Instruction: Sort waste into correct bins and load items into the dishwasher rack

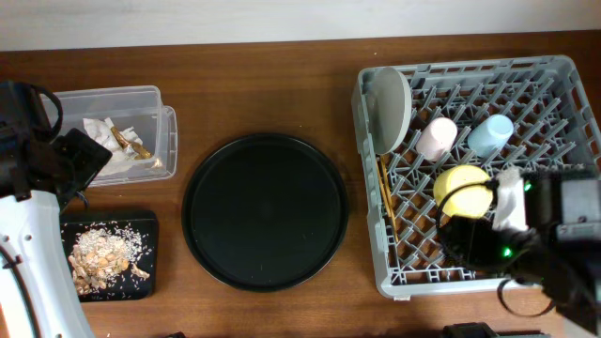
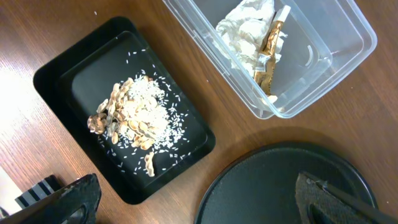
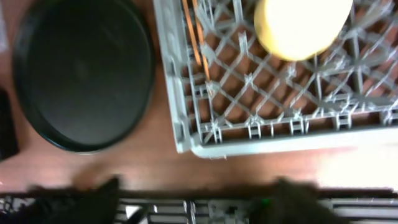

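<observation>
Blurring smears the right gripper [image 3: 196, 198], wide and empty; left gripper [image 2: 199, 196] even wider, its fingertips [image 2: 78, 198] cropped

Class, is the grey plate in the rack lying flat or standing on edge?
Standing on edge, tilted. Overhead, the plate shows as a narrow oval among the pegs of the dishwasher rack.

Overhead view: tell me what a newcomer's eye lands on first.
The grey rack at right dominates, holding a plate, pink cup, blue cup and a bright yellow bowl. The big round black tray fills mid-table. At left, napkins lie in the clear box and scraps in the small black tray.
</observation>
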